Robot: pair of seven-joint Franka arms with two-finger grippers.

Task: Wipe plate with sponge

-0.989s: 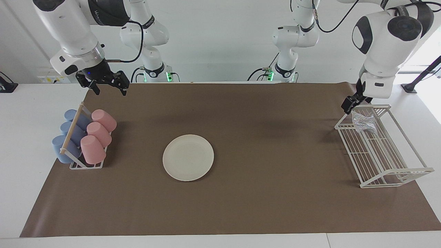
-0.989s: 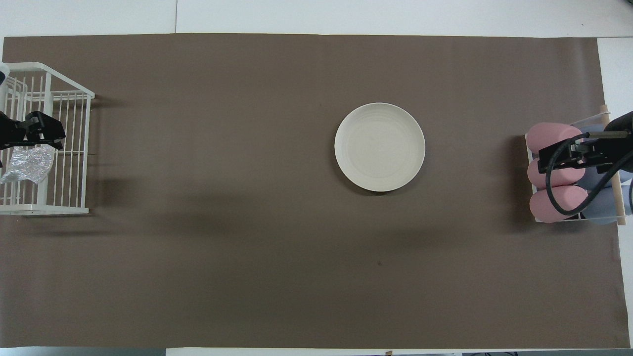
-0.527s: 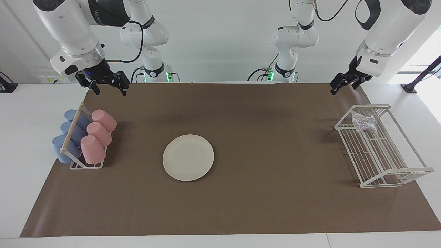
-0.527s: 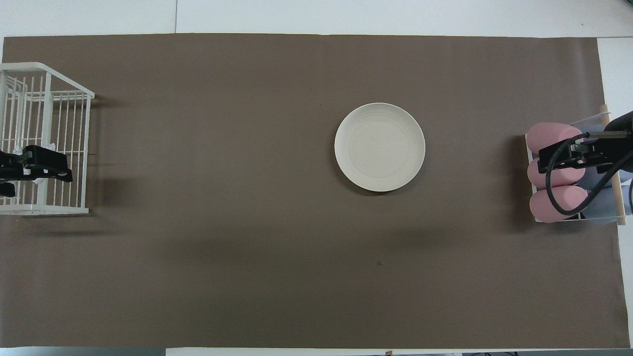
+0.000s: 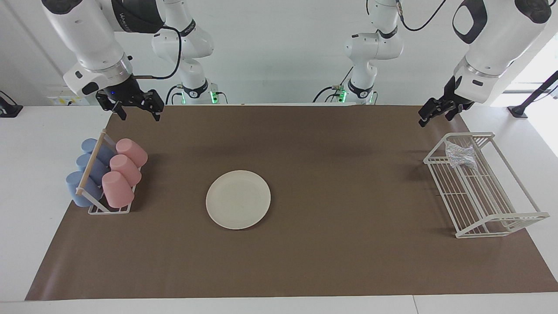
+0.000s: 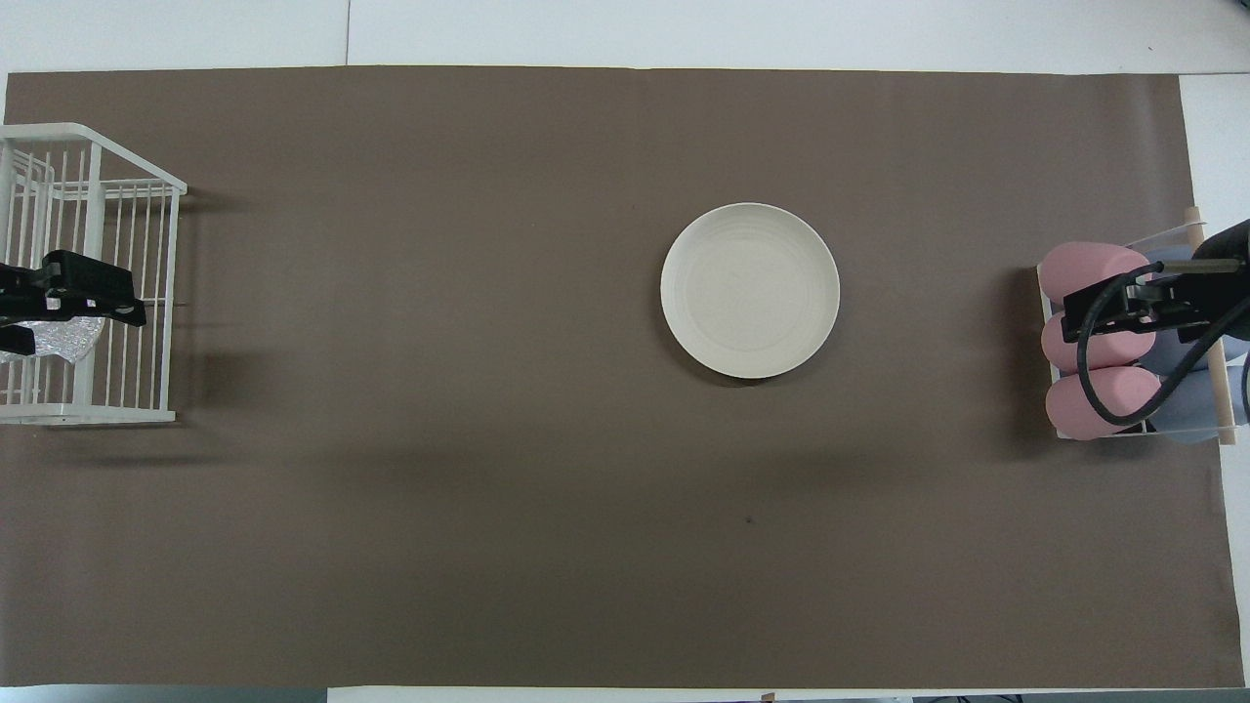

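Raised clear of white wire rack (image 5: 479, 183): left gripper (image 5: 430, 114), jaws wide, empty. Left in rack at 3 o'clock of round cream-white plate (image 5: 238, 199): crinkled silvery sponge (image 5: 460, 155). Waiting over cup rack (image 5: 107, 174): right gripper (image 5: 137, 107), open, empty. Judged: wiping done, sponge put away.

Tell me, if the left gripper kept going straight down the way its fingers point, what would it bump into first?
Probably the white wire rack, near the sponge lying in it. The left gripper hangs open above the rack's end nearest the robots, pointing down; depth is hard to judge, so it might just miss.
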